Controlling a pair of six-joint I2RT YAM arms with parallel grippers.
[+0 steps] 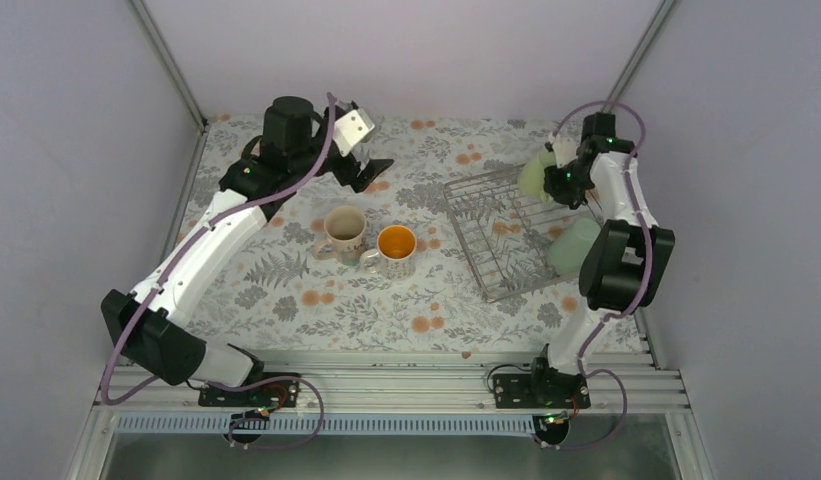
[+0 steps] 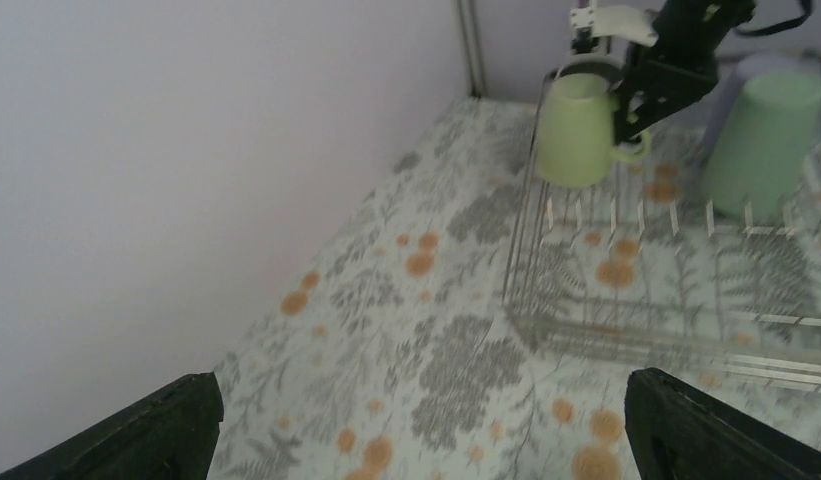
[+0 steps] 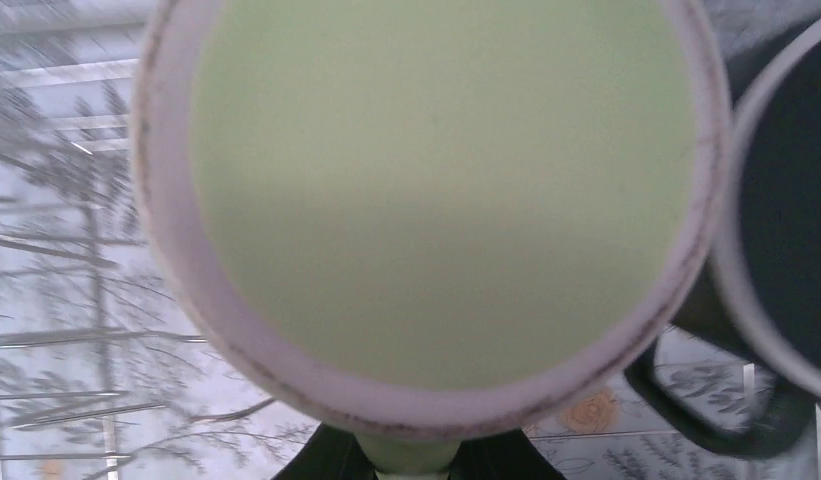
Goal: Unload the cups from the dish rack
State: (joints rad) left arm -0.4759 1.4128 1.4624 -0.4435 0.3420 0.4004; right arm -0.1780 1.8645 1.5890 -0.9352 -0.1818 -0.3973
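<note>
The silver wire dish rack (image 1: pixel 491 240) (image 2: pixel 626 310) stands on the right of the table. At its far corner my right gripper (image 1: pixel 563 182) (image 3: pixel 411 458) is shut on the handle of an upside-down pale green mug (image 1: pixel 533 176) (image 2: pixel 576 135), whose base (image 3: pixel 436 190) fills the right wrist view. A black mug (image 3: pixel 786 200) sits right beside it. A green tumbler (image 1: pixel 573 246) (image 2: pixel 766 140) stands inverted in the rack, with a lavender tumbler (image 2: pixel 734 85) behind it. My left gripper (image 1: pixel 370 170) (image 2: pixel 426 440) hangs open and empty over the far left of the table.
A cream patterned mug (image 1: pixel 343 232) and a patterned mug with an orange inside (image 1: pixel 395 248) stand upright on the floral cloth, left of the rack. Grey walls close in the left, back and right sides. The right arm's elbow (image 1: pixel 626 262) hangs over the rack's right edge.
</note>
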